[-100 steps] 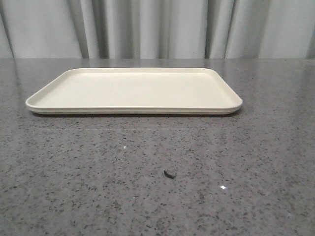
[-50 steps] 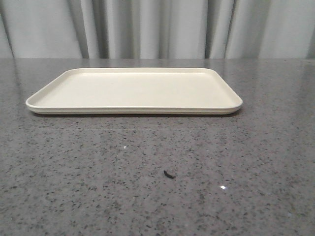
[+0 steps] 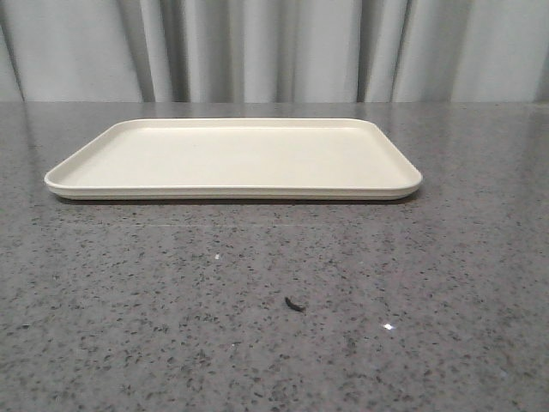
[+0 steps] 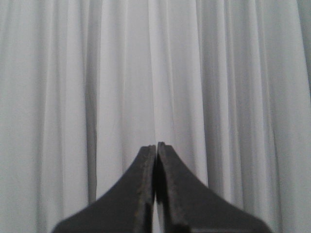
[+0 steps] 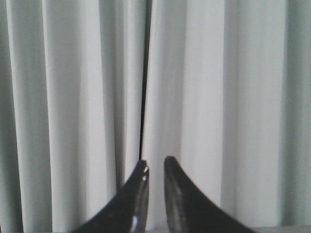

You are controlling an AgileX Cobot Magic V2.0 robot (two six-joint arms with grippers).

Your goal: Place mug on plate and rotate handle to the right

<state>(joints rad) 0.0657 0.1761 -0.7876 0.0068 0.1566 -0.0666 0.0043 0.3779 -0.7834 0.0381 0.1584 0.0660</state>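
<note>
The plate (image 3: 233, 159) lies near the bench's (image 3: 274, 326) far edge — left pincer (image 4: 156, 145) closed, right pincer (image 5: 155, 165) barely parted, both empty.

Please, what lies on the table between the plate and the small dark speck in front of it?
Nothing: in the front view the grey table is bare between the plate and the speck.

Pleated pale curtain (image 3: 274, 51) behind; speckled grey table (image 3: 274, 343)
</note>
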